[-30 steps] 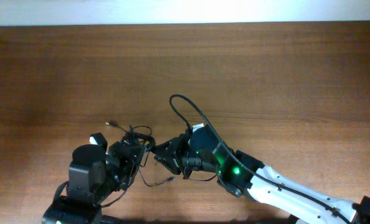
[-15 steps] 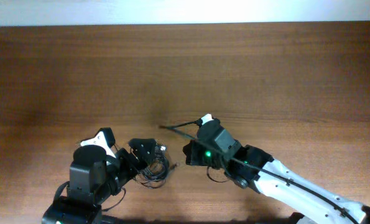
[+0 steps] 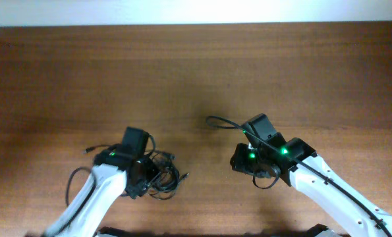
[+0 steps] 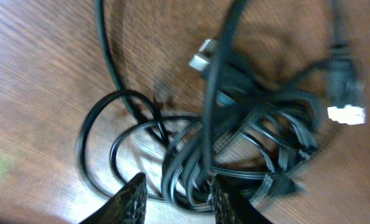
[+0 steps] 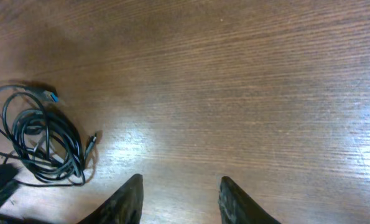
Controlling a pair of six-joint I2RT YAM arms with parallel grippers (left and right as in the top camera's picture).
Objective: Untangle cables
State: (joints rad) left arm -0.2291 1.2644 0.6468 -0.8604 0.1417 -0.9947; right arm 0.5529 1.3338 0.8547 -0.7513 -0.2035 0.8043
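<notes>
Toward the left of the counter (image 3: 196, 66) sits the tangle of cables (image 3: 164, 176), just in front of the left hand (image 4: 180, 198); a second ago both hands were crowded together over that knot near the middle, and since then they have drawn well apart, the right moving away toward its own side. The cord (image 3: 223, 122) that curves beside the right arm is my own cable, fixed to that arm; a second ago it arched up from the arm too, and it was never part of the knot. The left hand's fingers stand apart and straddle several strands lying on the counter, not clamped on any as far as the wrist view shows; a white plug (image 4: 347, 114) pokes out at the bundle's edge. The right hand (image 5: 180, 193) is spread too, with nothing between its fingers; its camera sees the bundle well off to one side, a blue-tipped plug (image 5: 51, 96) at its top. By my reckoning no cord is out yet, and the loops are still knotted together and need further parting.
</notes>
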